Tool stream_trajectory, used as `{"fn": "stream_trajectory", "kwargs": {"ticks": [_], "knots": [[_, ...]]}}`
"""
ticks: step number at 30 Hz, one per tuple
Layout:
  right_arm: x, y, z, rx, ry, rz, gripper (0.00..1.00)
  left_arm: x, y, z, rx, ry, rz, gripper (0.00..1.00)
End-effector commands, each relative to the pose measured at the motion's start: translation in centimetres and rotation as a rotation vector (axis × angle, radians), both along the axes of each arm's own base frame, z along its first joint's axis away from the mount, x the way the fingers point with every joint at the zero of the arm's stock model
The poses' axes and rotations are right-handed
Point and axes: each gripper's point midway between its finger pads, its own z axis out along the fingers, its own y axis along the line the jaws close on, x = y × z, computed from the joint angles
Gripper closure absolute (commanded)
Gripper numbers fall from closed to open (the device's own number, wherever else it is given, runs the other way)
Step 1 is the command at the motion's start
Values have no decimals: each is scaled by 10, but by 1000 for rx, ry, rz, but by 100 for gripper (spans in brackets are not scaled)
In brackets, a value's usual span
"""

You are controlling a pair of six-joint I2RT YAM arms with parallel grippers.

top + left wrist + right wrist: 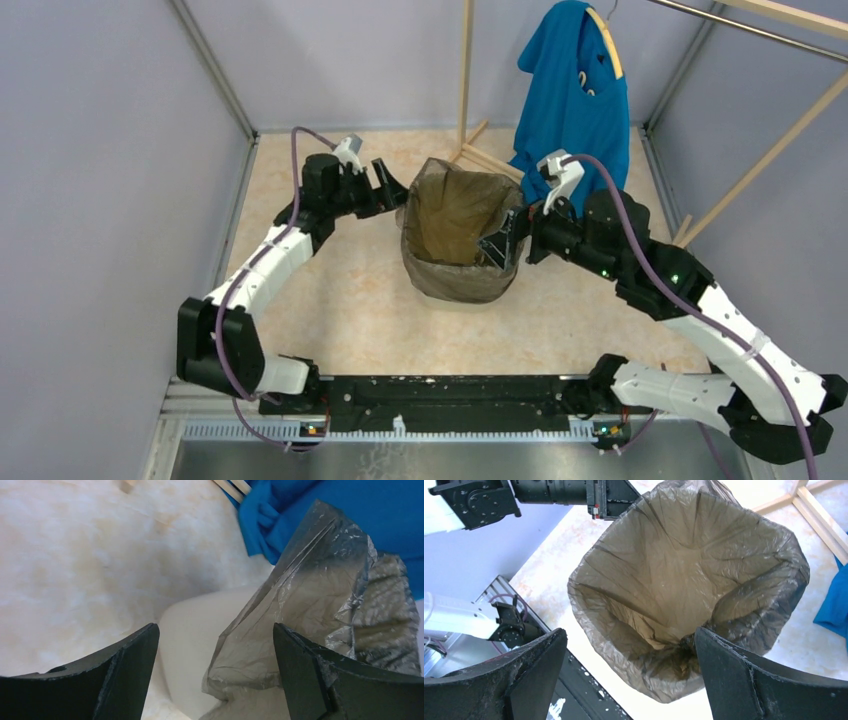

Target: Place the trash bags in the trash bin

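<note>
We see the bag [684,575] inside the bin [187,640], opened out as a liner. Its film covers the inner walls, and its mouth is folded out over the rim and hangs down the outside. The bin stands upright in the middle of the pale worktop [340,290], in front of a wooden rack [466,70] carrying a blue shirt [575,100].

The left claw [392,190] sits just beside the bin's far-left corner, its jaws wide apart and clamped on nothing. In its wrist view, a bare strip of cream wall and a loose, glossy edge of the bag lie between its fingers [125,675].

The right claw [506,245] is at the near-right rim, jaws also wide apart and holding nothing. Its wrist view looks down into the lined bin, with a gathered fold of film near one finger. We cannot tell whether either claw touches the film.
</note>
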Motion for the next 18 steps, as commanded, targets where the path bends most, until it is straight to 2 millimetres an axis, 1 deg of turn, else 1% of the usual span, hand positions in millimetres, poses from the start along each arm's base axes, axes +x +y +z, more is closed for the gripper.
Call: {"fn": "stream_trajectory", "kwargs": {"ticks": [1, 2, 4, 7, 11, 13, 15, 16, 18], "knots": [[0, -9, 4, 25, -12, -39, 1, -17, -43, 18, -237, -20, -224, 11], [-1, -10, 4, 27, -12, -40, 1, -21, -46, 13, -247, -3, -233, 12], [-2, -12, 5, 32, -14, -46, 1, -23, -42, 2, -221, 17, -216, 13], [-4, -15, 6, 37, -15, -50, 1, -21, -26, -11, -118, 16, -144, 12], [-6, -18, 11, 54, -25, -55, 1, -28, -8, -22, -17, 26, -96, 10], [-7, -20, 16, 67, -35, -57, 1, -29, 8, -24, 66, 15, -47, 7], [-7, -21, 21, 83, -47, -60, 1, -32, 28, -25, 145, 14, 43, 4], [-8, -22, 24, 92, -56, -60, 1, -34, 40, -26, 179, 25, 96, 2], [-9, -24, 29, 109, -69, -62, 1, -45, 57, -22, 220, 23, 165, 1]]}}
